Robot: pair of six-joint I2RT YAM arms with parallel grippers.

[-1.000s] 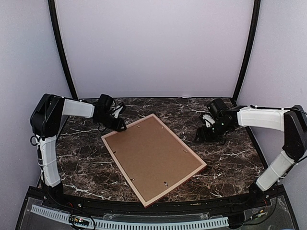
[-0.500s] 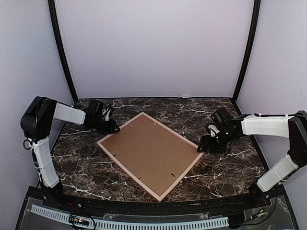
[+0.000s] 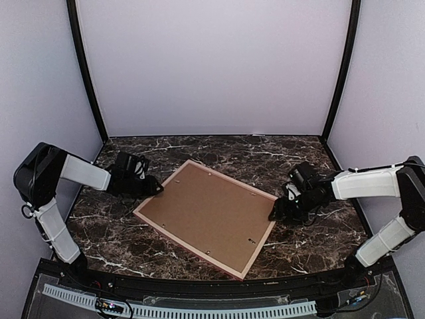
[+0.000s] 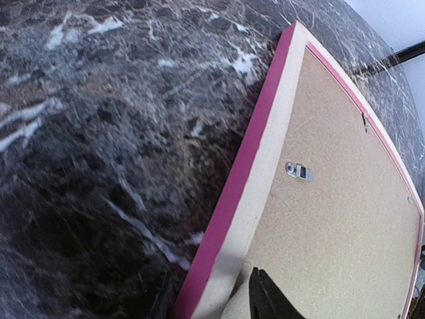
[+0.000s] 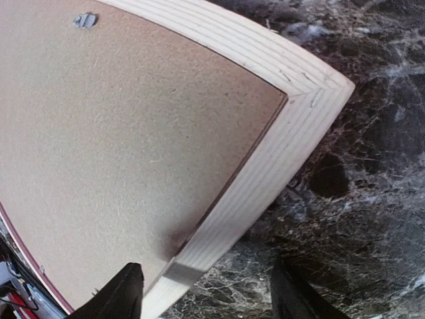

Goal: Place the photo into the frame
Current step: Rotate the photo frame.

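Note:
The frame (image 3: 187, 244) lies face down on the marble table, its pale wood reverse up and its pink side showing in the left wrist view (image 4: 229, 199). A brown backing board (image 3: 209, 214) fills it. The photo is out of view. My left gripper (image 3: 154, 189) sits at the frame's left corner; its fingers (image 4: 262, 299) straddle the rail closely, and contact is unclear. My right gripper (image 3: 275, 214) is at the right corner, open, with its fingers (image 5: 126, 292) wide either side of the rail (image 5: 265, 179) and not touching it.
Small metal tabs (image 4: 299, 171) hold the backing board along the inner rim. Dark marble table (image 3: 319, 239) surrounds the frame. Pale booth walls and two black poles (image 3: 85, 73) close in the back and sides.
The frame has turned counter-clockwise on the table. The left gripper moved left and nearer with its corner. The right gripper came nearer and closed in on the right corner.

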